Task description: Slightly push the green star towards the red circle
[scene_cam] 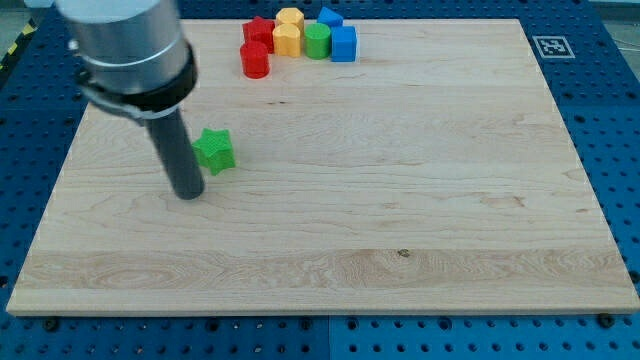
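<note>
Camera view takes in the whole wooden worktop (pixel 400 200), pale planks lying on a blue pegboard base (pixel 610 120), with a small black-and-white marker tag (pixel 552 46) at the frame's upper right corner of the wood. I carry no fingers at all, so nothing of mine is spread or pressed together; I end in a straight dark rod, and my tip (pixel 188 195) rests on the wood in the left part of the frame.

Just to the right of the rod, and a little above the tip, sits the green star (pixel 214 151). It lies flat, and being a star it shows no clear long axis; one point juts toward the frame's right and another toward the bottom. Whether the rod touches its left edge I cannot tell, as the rod overlaps that edge.

Well apart, near the top edge at centre-left, the other blocks cluster. The red circle (pixel 255 59) is lowest and leftmost of them, up and to the right of the star. Behind it is a red star (pixel 258 30); next come two yellow blocks (pixel 288 32), a green cylinder (pixel 317 41), a blue cube (pixel 343 43) and another blue block (pixel 329 17).
</note>
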You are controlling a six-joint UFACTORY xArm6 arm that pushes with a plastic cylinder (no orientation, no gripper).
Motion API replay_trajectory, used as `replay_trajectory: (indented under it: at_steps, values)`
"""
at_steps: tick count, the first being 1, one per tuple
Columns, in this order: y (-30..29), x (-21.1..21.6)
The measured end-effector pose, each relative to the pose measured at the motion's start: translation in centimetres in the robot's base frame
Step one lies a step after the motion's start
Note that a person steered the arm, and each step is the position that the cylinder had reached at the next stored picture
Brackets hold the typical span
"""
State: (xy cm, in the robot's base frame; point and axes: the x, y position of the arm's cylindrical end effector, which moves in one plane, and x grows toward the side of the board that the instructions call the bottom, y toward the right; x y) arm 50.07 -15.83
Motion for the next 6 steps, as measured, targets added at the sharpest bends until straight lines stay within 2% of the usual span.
replay_trajectory:
  at_steps: [1,2,4,5,6]
  values:
    - [-2.3,1.5]
    - [-3.7,0.3]
    - [-1.9,-9.1]
    - [-1.2,-9.8]
    - [-3.2,-9.1]
